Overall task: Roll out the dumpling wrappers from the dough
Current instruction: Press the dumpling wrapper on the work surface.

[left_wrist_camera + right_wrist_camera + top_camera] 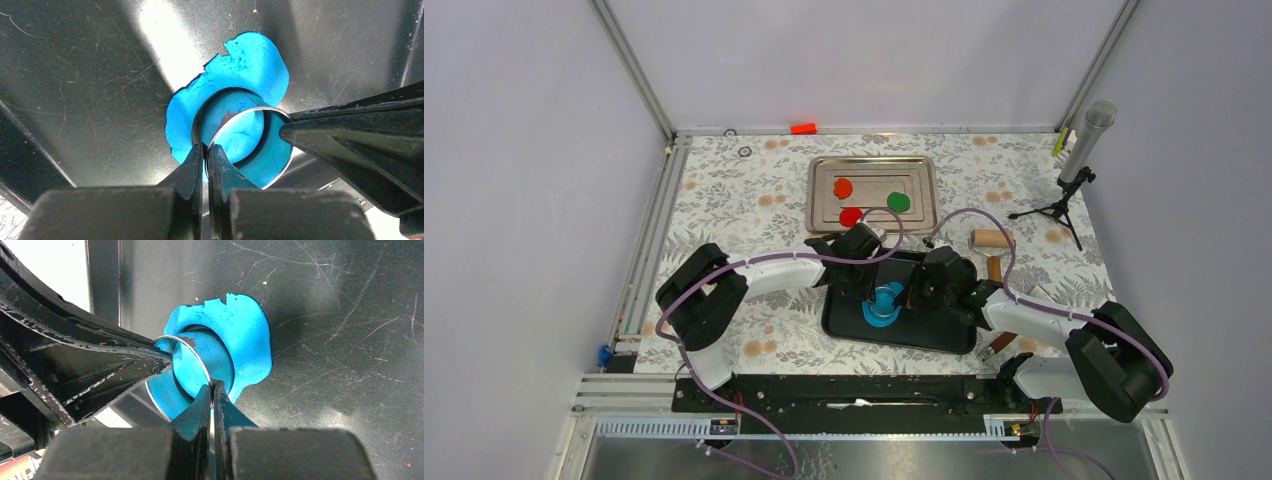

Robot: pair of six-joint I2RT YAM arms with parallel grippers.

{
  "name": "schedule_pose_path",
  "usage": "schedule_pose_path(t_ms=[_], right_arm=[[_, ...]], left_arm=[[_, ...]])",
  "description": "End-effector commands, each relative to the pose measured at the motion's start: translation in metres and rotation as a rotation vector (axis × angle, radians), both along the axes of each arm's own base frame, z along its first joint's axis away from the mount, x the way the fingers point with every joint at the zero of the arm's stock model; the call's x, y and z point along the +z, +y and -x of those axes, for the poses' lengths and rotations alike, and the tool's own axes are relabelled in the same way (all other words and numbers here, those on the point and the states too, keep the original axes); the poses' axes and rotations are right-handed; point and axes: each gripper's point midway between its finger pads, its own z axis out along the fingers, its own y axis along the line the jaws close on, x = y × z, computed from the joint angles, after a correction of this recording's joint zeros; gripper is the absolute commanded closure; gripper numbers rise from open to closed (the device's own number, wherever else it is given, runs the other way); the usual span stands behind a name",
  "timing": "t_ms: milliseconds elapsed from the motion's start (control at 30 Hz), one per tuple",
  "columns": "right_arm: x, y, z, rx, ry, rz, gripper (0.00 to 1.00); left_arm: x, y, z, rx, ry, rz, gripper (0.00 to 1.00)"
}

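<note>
the table has a flowered cloth, and pale walls stand around it. a black tray lies on it, and the blue dough lies flat in this tray. my left gripper and my right gripper each pinch tight the rim of the ring cutter, just at the round hole in the dough
</note>
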Motion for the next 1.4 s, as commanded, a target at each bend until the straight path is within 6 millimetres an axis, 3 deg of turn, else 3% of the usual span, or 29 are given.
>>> schedule_pose_path(t_ms=[0, 533, 700, 1000, 1367], right_arm=[[-0.013, -0.01, 0.005, 0.005, 0.014, 0.074, 1.0], [-0.022, -0.011, 0.007, 0.007, 0.037, 0.09, 1.0], [-0.028, -0.013, 0.008, 0.004, 0.047, 0.102, 1.0], [-0.033, -0.016, 0.008, -0.009, 0.058, 0.118, 1.0], [-0.029, -0.018, 0.007, -0.015, 0.045, 0.12, 1.0]], left_arm=[[0.022, -0.023, 0.054, -0.173, 0.143, 0.103, 1.0], [0.015, -0.018, 0.054, -0.159, 0.143, 0.074, 1.0], [0.012, -0.013, 0.051, -0.128, 0.141, 0.039, 0.89], [0.037, -0.018, 0.048, -0.137, 0.101, 0.089, 0.66], [0.055, -0.022, 0.046, -0.141, 0.084, 0.121, 0.65]])
